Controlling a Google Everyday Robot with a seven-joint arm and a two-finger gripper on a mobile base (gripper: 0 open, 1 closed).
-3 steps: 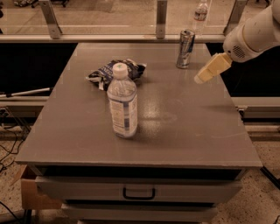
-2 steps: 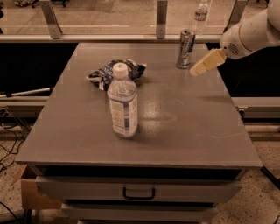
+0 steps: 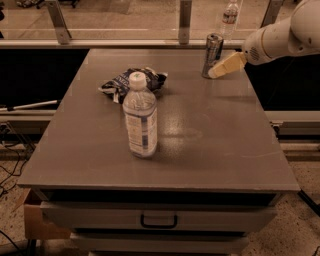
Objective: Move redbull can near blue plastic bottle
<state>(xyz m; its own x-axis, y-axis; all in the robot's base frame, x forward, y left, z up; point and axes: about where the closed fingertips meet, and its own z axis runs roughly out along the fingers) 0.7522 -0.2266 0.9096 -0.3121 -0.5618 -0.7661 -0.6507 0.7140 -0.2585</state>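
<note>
The redbull can [image 3: 212,55], slim and silver-blue, stands upright near the table's far right edge. The blue plastic bottle [image 3: 140,120], clear with a white cap and a white-blue label, stands upright in the middle of the table, well to the near left of the can. My gripper [image 3: 218,72], cream-coloured on a white arm reaching in from the right, sits just right of the can at its lower half, close to it or touching it.
A crumpled dark blue snack bag [image 3: 127,80] lies behind the bottle. The grey table [image 3: 215,140] has a drawer [image 3: 159,220] under its front edge. A small clear bottle [image 3: 230,15] stands beyond the back rail. A cardboard box [image 3: 37,220] sits on the floor at left.
My gripper has moved left and a little away from the camera, from a spot apart from the can to right beside it. The can, bottle and bag have not moved.
</note>
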